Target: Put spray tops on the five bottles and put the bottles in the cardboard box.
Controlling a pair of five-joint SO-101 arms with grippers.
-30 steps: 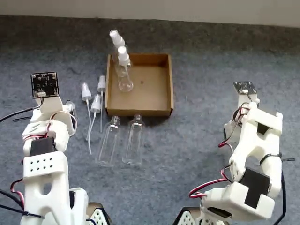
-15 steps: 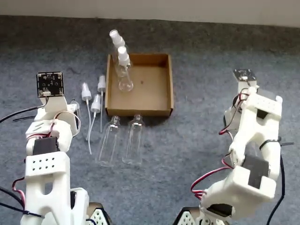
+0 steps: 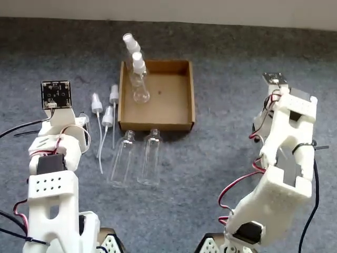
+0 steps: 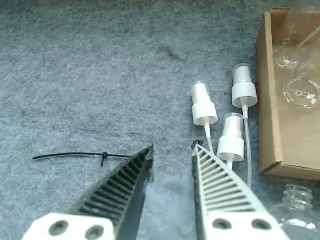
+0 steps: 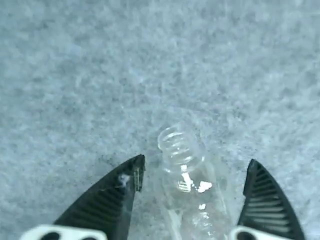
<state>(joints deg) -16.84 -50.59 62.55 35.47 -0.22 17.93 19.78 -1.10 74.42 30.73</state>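
Between my right fingers point(image 5: 112, 192), spread wide and touching nothing: one open bottle point(image 5: 181, 150), lying on the grey bench point(image 5: 75, 60), threaded neck pointing away from me. Clear thin plastic, round, empty. I judge it light, slick, and likely to roll or squirt out of a hard pinch. Best taken gently across the body just behind the shoulder.

Upper centre of the high view: box point(image 3: 187, 95), cardboard, shallow, square, stiff-walled. Two capped bottles point(image 3: 139, 79) stand along its left wall, one top jutting past the upper-left corner.

Just below the box: two uncapped bottles point(image 3: 122, 158), side by side, necks toward its wall.

Left of the box: three spray tops point(image 3: 108, 117), rigid white heads with thin limp tubes trailing down the frame. Featherweight, I judge; hold by the collar, never the tube.

My left fingers point(image 4: 212, 180): narrowly parted, empty, just beside the nearest top. A black cable tie point(image 4: 70, 156) lies loose close by.

Bench: felt-like nap, probably some check on rolling.
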